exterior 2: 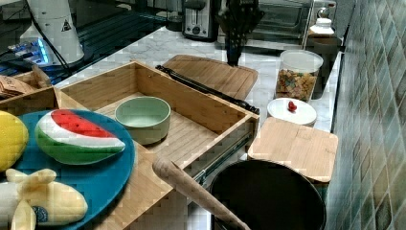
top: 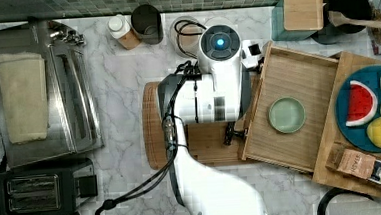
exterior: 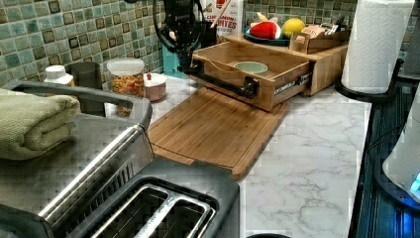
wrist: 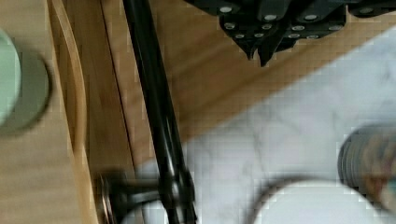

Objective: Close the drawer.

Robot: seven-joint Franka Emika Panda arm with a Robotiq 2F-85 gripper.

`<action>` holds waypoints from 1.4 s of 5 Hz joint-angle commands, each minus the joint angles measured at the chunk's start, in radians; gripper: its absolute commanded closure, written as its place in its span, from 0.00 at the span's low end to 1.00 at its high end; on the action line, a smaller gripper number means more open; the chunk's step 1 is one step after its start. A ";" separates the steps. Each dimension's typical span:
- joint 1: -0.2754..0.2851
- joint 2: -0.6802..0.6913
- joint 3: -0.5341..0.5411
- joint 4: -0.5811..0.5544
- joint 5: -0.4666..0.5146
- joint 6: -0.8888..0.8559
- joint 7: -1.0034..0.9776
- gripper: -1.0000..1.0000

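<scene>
While drawer (top: pixel 297 81) stands open, carton (exterior: pixel 229 15) reads "BITES".

One open light-wood drawer (top: pixel 297 81) with a black bar handle, one pale green round bowl (top: pixel 286 114), one flat wooden cutting board (exterior: pixel 213 129), one blue plate (exterior 2: pixel 103 179), one plush watermelon slice (exterior 2: pixel 76 136).

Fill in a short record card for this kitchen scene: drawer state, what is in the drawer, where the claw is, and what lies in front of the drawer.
drawer: pulled out, open
handle: long black bar on the drawer's front
contents: one green bowl
claw: fingertips together, beside the handle, holding nothing
in front of drawer: wooden cutting board on the marble counter
</scene>
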 commanded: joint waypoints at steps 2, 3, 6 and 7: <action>0.084 0.088 0.011 0.131 -0.148 -0.029 -0.022 1.00; 0.094 0.094 -0.006 0.104 -0.175 -0.012 -0.019 1.00; 0.044 0.052 0.003 0.026 -0.172 0.020 -0.031 1.00; 0.040 0.025 -0.006 -0.009 -0.174 0.035 -0.027 1.00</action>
